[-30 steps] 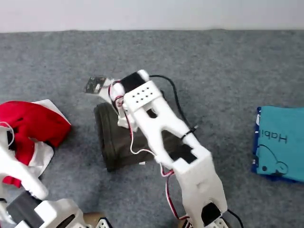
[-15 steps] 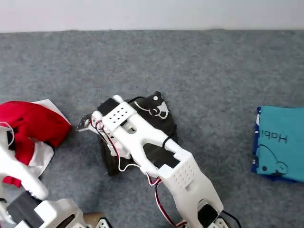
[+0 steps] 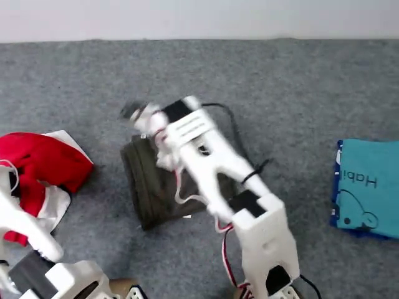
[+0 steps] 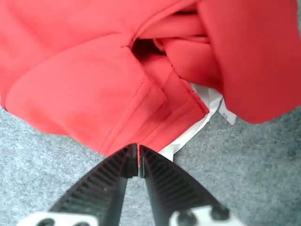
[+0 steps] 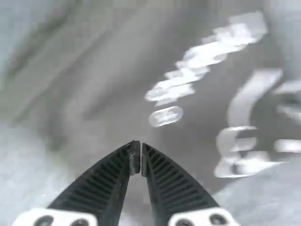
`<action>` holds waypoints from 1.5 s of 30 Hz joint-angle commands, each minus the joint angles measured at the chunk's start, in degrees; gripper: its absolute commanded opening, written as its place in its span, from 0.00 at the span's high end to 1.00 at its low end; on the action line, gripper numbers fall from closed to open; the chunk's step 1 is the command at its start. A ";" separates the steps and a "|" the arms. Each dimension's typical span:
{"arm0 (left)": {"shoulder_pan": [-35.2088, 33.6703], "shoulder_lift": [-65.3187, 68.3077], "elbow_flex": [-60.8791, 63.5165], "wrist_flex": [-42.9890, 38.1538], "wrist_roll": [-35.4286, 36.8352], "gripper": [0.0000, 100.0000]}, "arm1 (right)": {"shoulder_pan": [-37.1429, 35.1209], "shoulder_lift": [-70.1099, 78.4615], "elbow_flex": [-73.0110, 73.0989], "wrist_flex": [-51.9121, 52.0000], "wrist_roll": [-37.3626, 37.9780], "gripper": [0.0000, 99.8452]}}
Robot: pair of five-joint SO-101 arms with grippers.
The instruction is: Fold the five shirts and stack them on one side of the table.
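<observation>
**High view.** The right arm point(image 3: 249, 218) extends from the near edge across a dark olive shirt point(image 3: 146, 187), which lies folded at mid-table on the grey cover point(image 3: 280, 87). The right gripper point(image 3: 129, 113) is raised near the shirt's far left corner. A red shirt point(image 3: 40, 159) lies crumpled at the left edge on a white garment point(image 3: 59, 199), with the left arm point(image 3: 28, 233) beside it. A teal shirt point(image 3: 368, 184) lies folded flat at the right edge, on top of a blue layer point(image 3: 340, 215).

**Left wrist view.** The left gripper point(image 4: 137, 160) is clenched, with its tips at the hem of the red shirt and the white garment showing just beside them.

**Right wrist view.** The right gripper's jaws are pressed together, apparently with nothing between them, above dark cloth bearing a white print point(image 5: 202, 56).
</observation>
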 commanded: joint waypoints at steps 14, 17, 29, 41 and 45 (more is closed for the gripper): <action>0.00 -1.67 -0.22 -0.62 0.00 0.98 | 17.63 10.59 -0.53 -26.59 -0.18 0.99; 0.09 -1.67 -0.22 -0.62 0.00 0.98 | 20.18 10.86 -0.53 -26.59 -0.09 0.99; 0.09 -1.67 -0.22 -0.88 0.00 0.98 | 12.62 9.36 -15.38 -17.10 -0.26 0.99; 0.09 -1.67 -0.22 -0.88 0.00 0.98 | 7.78 22.02 -23.30 -16.92 -0.18 0.99; 0.09 -1.67 -0.22 -0.88 0.00 0.98 | 7.16 26.51 -32.79 -15.34 -0.26 0.99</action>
